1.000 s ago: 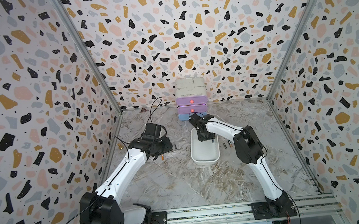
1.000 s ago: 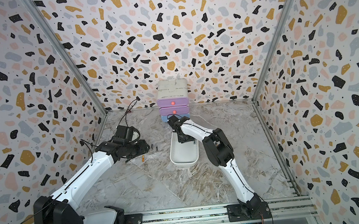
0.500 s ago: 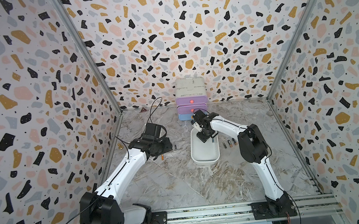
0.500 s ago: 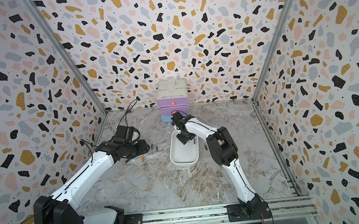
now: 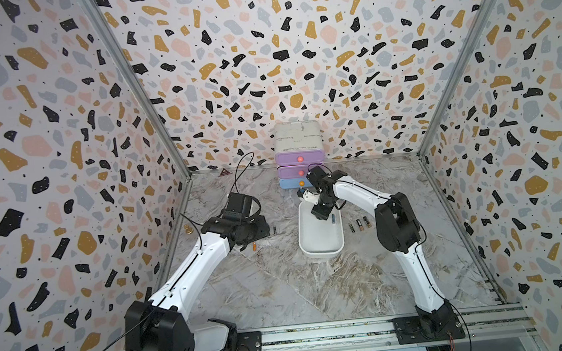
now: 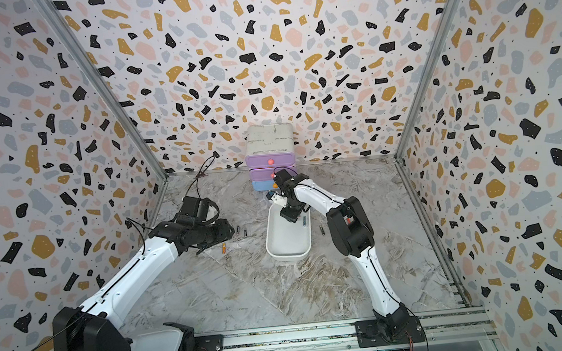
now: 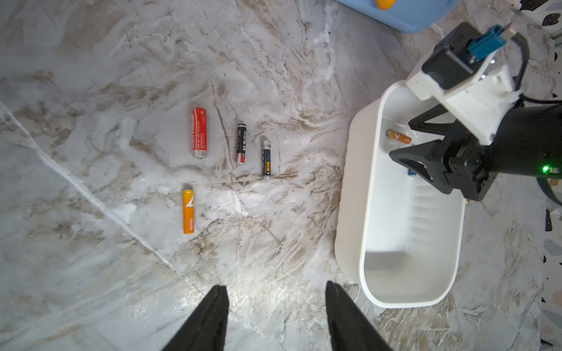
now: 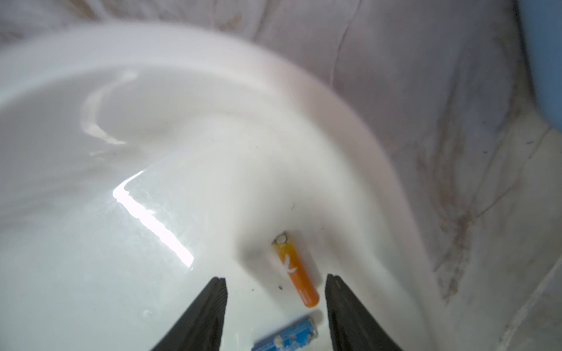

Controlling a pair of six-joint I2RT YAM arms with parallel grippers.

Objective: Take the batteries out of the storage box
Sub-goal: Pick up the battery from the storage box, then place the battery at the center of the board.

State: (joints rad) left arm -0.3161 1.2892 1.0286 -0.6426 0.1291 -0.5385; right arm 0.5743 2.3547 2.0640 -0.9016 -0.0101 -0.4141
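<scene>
The marble-patterned table (image 5: 282, 287) carries everything; a drawer cabinet (image 5: 298, 147) stands at the middle of its far edge; just before it lies the storage box (image 5: 322, 253), long sides running far edge to near edge. The right gripper (image 8: 276, 282) is down in the box's far end, fingers (image 8: 209, 313) partly apart and empty; the left gripper (image 7: 276, 291) hangs over the table between the box and the left edge, fingers likewise apart and empty. Seven of the batteries (image 6: 238, 229) lie out on the table: a red one (image 7: 199, 132), a black-and-red one (image 7: 241, 143), a dark one with a yellow patch (image 7: 266, 158) and an orange one (image 7: 188, 211) on the box's left-edge side; three dark ones (image 5: 359, 224) in a row on its right-edge side. Two are in the box: an orange battery (image 8: 296, 270) near the far end wall; a blue battery (image 8: 286, 335) by the right wall.

The step in hand looks like the pick of the orange battery; it lies just ahead of the right fingertips, nearer one finger than the other. The next move seems to call for a small sideways shift to centre it in the gap, a descent to the glossy floor, then a close across its width; the round body may roll, and the nearby wall leaves the outer finger little room.
</scene>
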